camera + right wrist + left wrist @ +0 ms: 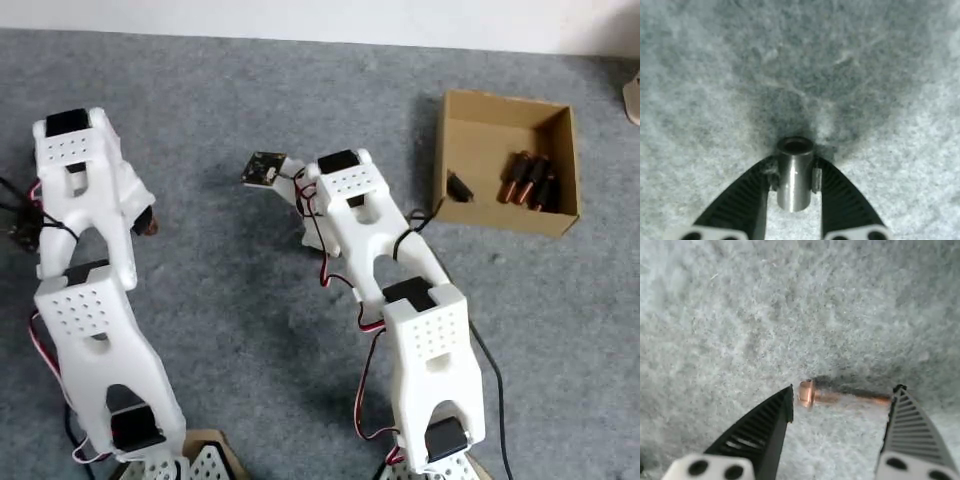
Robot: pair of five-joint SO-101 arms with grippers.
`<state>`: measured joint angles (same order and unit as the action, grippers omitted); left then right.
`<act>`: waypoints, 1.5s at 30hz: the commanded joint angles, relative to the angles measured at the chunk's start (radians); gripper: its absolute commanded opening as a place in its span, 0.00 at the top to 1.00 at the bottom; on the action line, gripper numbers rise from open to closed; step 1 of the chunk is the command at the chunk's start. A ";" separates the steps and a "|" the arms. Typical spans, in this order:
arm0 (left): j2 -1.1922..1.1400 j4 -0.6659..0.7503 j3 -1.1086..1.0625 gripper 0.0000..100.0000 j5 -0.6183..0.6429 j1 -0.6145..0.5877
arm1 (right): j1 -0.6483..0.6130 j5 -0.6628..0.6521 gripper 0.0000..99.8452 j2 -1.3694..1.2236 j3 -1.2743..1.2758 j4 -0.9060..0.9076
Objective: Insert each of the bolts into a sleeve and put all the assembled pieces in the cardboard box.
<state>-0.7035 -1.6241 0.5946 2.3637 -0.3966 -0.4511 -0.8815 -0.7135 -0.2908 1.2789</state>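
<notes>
Near the worktop's [230, 300] left edge the left end effector [845, 390] hangs wide open over the bolt [845, 399], which lies flat with its long axis across the gap, head by one jaw, tip by the other; closing so would pinch it endwise, I'd say. Mid-worktop the right end effector [793, 174] grips the sleeve [795, 192], box [470, 150] well off at the far right corner.

Inside the cardboard box [482, 140], three assembled pieces [528, 180] lie side by side, one apart at the left.

bolt [840, 398] between jaws of left hand [845, 390] | sleeve [795, 187] in right hand [794, 171] | assembled pieces [527, 180] in cardboard box [470, 125]
</notes>
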 commanded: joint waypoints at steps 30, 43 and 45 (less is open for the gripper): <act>0.068 0.021 0.143 0.70 -1.117 0.001 | 0.005 0.006 0.99 -0.016 0.039 0.002; 0.065 0.020 0.139 0.70 -1.715 -0.081 | 0.005 0.006 0.99 -0.016 0.039 0.002; 0.065 0.021 0.128 0.70 -1.774 -0.104 | 0.005 0.006 0.99 -0.016 0.039 0.002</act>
<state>-0.7035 -1.6118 0.6928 0.6743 -0.4641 -0.4511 -0.8815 -0.7135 -0.2908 1.2789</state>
